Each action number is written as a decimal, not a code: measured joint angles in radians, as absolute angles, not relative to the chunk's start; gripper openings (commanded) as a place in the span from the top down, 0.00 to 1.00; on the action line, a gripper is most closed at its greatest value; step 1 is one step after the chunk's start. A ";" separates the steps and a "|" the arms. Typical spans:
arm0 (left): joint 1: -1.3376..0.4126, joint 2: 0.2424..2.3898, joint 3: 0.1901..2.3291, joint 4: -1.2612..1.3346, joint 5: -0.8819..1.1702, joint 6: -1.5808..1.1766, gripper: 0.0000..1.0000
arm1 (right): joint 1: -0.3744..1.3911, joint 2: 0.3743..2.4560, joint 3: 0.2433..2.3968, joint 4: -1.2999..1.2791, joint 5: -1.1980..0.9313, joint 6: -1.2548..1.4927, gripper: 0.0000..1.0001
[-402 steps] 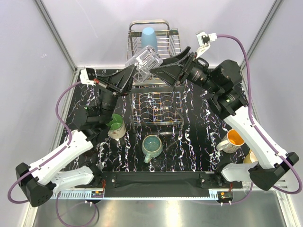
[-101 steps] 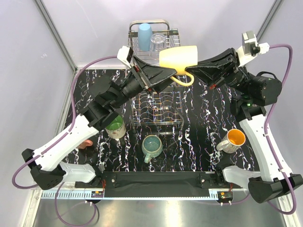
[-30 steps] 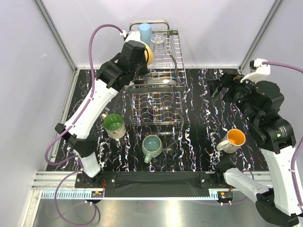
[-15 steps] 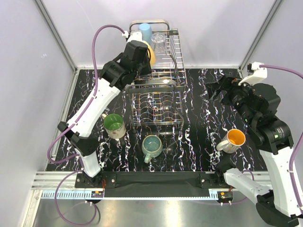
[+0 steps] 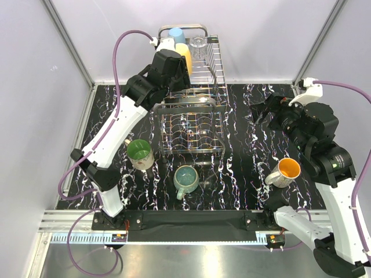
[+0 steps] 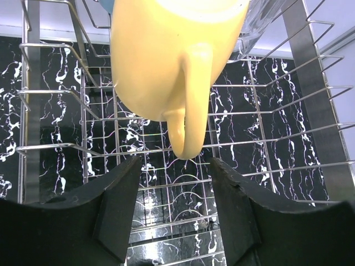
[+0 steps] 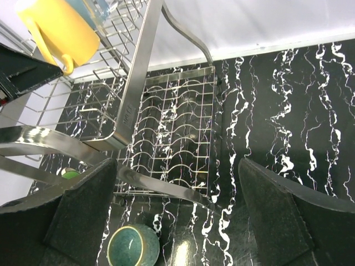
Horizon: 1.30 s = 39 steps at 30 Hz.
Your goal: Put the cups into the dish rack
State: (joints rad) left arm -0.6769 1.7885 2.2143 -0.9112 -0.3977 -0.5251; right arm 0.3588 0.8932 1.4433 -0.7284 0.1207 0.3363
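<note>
The left pincer [image 6: 173, 173] stands open, with nothing between its fingers. Just ahead of it the yellow mug [image 6: 166, 55] rests in the upper basket of the dish rack [image 6: 50, 91], its handle pointing back at the gap without touching either finger. Beyond the mug stand the light blue tumbler [image 5: 177, 36] and the clear glass [image 5: 199, 43]. The right pincer [image 7: 177, 166] is wide open and empty over the tabletop [image 5: 249, 168], well apart from the rack. The teal cup [image 7: 133, 246] sits below it and to its left.
</note>
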 measured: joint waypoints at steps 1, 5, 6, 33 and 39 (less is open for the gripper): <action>-0.677 1.787 2.210 -0.907 -0.395 -0.525 0.41 | 0.359 0.893 1.438 -0.728 0.119 0.337 0.03; -0.677 1.755 2.180 -0.899 -0.381 -0.529 0.41 | 0.359 0.893 1.427 -0.728 0.112 0.337 0.03; -0.677 1.739 2.168 -0.894 -0.374 -0.529 0.41 | 0.359 0.893 1.425 -0.727 0.112 0.337 0.03; -0.594 0.999 1.435 -1.053 -0.709 -0.596 0.34 | 0.359 0.939 1.390 -0.760 0.008 0.386 0.01; -0.409 0.955 1.181 -1.120 -0.664 -0.677 0.32 | 0.359 1.000 1.478 -0.880 0.001 0.380 0.00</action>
